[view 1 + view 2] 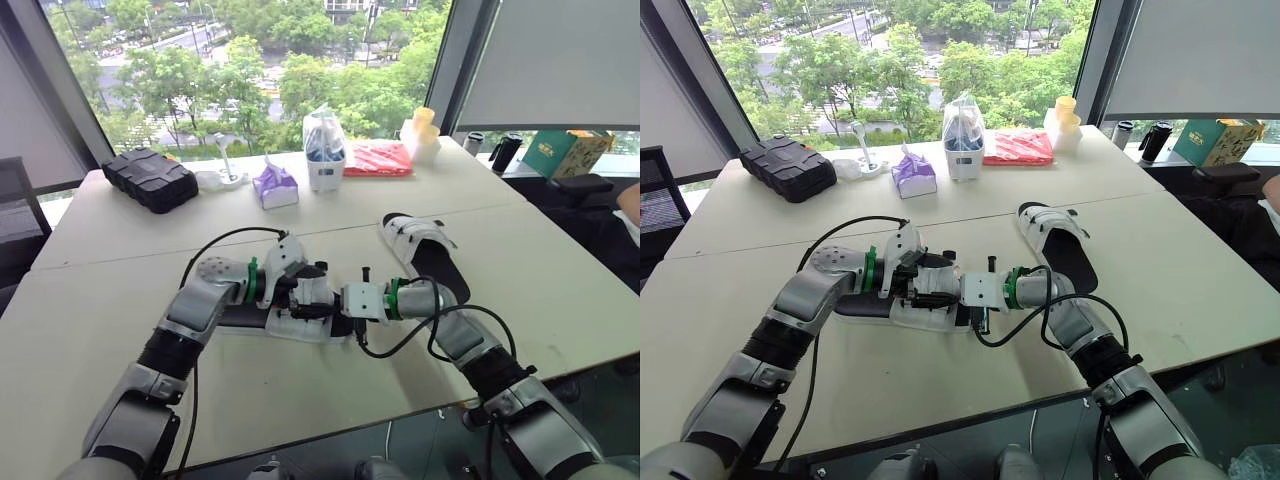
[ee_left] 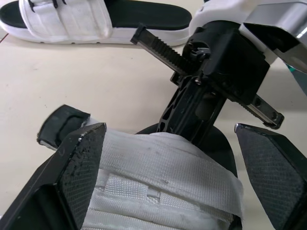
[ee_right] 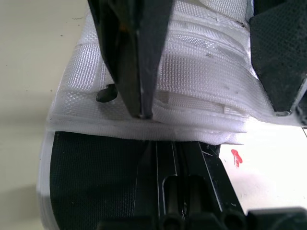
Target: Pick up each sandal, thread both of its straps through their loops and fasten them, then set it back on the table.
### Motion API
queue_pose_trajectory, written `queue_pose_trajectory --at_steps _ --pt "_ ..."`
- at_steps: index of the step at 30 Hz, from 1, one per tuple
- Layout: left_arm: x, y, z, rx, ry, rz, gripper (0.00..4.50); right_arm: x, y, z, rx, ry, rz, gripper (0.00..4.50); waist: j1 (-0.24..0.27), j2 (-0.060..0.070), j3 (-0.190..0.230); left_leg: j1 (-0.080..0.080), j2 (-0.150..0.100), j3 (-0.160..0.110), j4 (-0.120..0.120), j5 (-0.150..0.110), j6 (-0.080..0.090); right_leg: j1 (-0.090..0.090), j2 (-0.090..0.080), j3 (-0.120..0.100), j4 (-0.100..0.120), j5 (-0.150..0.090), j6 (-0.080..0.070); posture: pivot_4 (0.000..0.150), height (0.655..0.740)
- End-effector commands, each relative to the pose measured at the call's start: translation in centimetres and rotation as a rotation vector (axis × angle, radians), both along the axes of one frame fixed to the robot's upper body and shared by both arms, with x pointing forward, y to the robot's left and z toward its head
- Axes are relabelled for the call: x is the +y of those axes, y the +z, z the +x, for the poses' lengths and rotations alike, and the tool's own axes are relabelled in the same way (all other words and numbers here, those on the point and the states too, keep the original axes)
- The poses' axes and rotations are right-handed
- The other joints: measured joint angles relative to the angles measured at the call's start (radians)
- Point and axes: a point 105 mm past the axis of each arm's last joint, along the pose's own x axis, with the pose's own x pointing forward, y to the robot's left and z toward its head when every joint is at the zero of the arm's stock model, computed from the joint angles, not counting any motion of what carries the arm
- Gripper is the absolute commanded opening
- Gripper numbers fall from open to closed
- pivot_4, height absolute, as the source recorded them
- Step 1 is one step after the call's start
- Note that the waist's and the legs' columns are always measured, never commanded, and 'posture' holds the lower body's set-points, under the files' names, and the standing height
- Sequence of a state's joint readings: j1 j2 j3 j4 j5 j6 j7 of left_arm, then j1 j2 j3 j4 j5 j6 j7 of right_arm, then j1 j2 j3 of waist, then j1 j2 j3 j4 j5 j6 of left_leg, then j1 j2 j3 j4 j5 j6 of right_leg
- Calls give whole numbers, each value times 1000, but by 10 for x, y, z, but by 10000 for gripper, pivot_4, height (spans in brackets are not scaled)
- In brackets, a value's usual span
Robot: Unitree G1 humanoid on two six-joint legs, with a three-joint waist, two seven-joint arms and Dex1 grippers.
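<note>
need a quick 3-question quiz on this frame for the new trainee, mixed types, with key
1. True or false: the left gripper is open, with one finger on each side of the white strap of the near sandal.
2. Where is the second sandal? A) on the floor B) on the table, to the robot's right of the near sandal C) on a chair
3. Fill in: the black case sits at the table's far ___ side (robot's left or right).
Key: 1 true; 2 B; 3 left.
</note>
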State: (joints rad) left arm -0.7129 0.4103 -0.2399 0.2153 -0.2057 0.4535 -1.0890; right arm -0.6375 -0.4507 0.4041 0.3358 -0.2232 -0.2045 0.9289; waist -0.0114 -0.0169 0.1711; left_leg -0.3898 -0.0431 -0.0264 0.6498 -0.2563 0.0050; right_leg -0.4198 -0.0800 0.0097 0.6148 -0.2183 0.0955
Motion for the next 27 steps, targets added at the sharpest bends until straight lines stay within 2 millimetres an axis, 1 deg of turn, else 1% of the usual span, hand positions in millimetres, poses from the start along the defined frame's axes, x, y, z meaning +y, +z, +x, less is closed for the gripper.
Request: queue_pose_trajectory --at_steps 1,3,6,8,10,13,17,20,27 --pt "0 16 15 -36 73 -24 44435 -4 -20 -5 58 -4 -61 0 1 0 0 0 0 0 0 0 0 0 0 0 0 0 0 1500 7400" --pt "-2 32 24 -68 98 -81 44435 -3 -20 -4 58 -3 -60 0 2 0 0 0 0 0 1 0 0 0 0 0 0 0 0 1500 7400" --pt "0 66 44 -108 161 -181 44435 -2 -20 -4 56 -2 -59 0 3 -1 1 0 0 -1 2 0 0 1 0 -1 0 0 0 1500 7400" --pt "2 77 50 -124 168 -181 44435 -2 -20 -4 56 -2 -58 0 0 -1 1 -1 0 -1 2 0 0 1 0 -1 0 0 0 1500 7400" --pt "4 77 52 -133 151 -146 44435 -2 -20 -4 55 -2 -58 0 -2 -1 0 -1 -1 -1 1 0 0 0 0 -1 -1 0 1 1500 7400" --pt "7 70 52 -132 116 -89 44435 -2 -20 -3 54 -1 -59 0 -5 0 0 0 -1 0 -2 0 0 0 0 -1 0 0 1 1500 7400" --pt "7 52 49 -196 35 30 44435 -1 -20 -3 52 -2 -56 0 -3 0 0 0 -1 0 -2 0 0 -1 1 -1 0 0 1 1500 7400" --pt "5 45 46 -203 -8 59 44435 -1 -20 -3 52 -3 -56 0 -3 -1 0 0 -1 0 -1 0 0 -1 0 -1 0 0 1 1500 7400" --pt "5 39 50 -205 -5 75 44435 -2 -21 -4 52 -5 -55 0 -3 -1 0 -1 -1 0 -1 0 0 -1 0 -1 0 0 1 1500 7400"
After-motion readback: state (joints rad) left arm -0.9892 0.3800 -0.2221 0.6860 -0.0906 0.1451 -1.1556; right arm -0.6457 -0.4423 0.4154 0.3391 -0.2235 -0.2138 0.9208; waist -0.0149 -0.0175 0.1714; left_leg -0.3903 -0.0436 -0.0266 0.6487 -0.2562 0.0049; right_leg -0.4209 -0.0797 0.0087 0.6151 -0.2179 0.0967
